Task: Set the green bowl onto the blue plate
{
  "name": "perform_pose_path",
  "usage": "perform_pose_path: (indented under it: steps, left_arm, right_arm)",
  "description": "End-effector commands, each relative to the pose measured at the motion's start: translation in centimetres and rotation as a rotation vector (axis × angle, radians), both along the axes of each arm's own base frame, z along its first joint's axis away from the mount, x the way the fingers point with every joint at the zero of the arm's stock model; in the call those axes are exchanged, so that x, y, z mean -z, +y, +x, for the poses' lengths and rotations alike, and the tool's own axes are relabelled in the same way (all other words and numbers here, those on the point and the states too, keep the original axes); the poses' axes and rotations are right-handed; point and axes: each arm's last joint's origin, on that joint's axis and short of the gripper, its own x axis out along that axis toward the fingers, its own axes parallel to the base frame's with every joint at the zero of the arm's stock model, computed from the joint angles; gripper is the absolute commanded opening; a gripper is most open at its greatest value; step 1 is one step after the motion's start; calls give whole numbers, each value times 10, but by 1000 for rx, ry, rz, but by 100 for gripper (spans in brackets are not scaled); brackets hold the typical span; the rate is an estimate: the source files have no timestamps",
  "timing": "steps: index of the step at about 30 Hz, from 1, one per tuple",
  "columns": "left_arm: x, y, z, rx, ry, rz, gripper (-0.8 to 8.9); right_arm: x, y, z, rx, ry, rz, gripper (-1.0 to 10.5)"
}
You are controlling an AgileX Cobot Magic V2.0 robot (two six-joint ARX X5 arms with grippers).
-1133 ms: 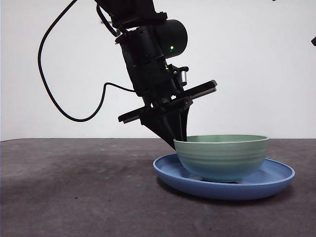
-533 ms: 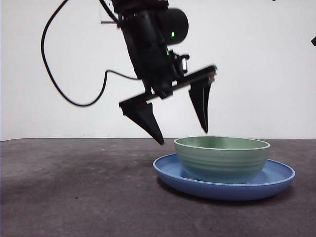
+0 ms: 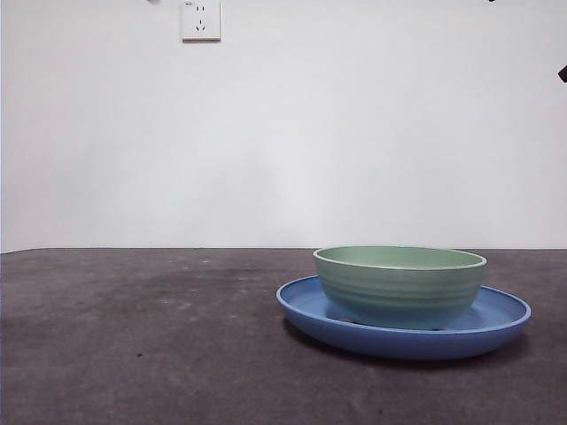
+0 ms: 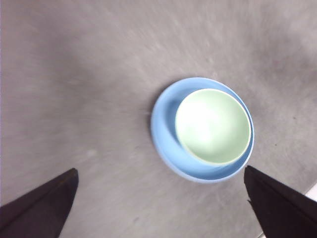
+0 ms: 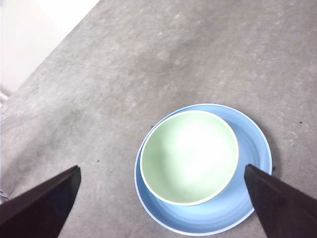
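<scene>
Desk: a dark grey, matte, faintly mottled desk (image 3: 159,345) fills the near ground of the front view and runs back to a plain white wall.
Blue plate: the wide, shallow, glossy medium-blue round plate (image 3: 496,323) lies flat on the desk, right of centre in the front view, its sloping rim showing all around the bowl.
Green bowl: the pale mint-green round bowl (image 3: 399,283) with faint ridges on its outer wall stands upright inside the blue plate, resting on the plate's floor; it is empty. Seen from above it sits off centre, nearer one side of the plate's rim, with a wider crescent of blue on the other side.
Left claw: the left claw (image 4: 158,198) hangs high above the desk, jaws spread wide apart and gripping nothing; bowl and plate lie well below it, untouched.
Right claw: the right claw (image 5: 161,198) also hangs high over the desk, jaws wide apart and empty, the bowl and plate lying between them in its view.
Wall: a white wall socket (image 3: 200,19) sits high up, left of centre.
Far corner: a small black tip (image 3: 562,73) shows at the right edge.
</scene>
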Motion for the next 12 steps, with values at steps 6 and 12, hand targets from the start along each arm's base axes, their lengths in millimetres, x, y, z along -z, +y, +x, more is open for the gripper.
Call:
perform_pose_path:
  steps: [6,12]
  left_arm:
    - [-19,66,-80,-5,-212,-43,564]
    - [21,87,-117,-3,-195,-32,563]
  right_arm:
    - [-6,1,0,-10,-23,0,556]
    - [-5,1,0,-10,-13,-2,556]
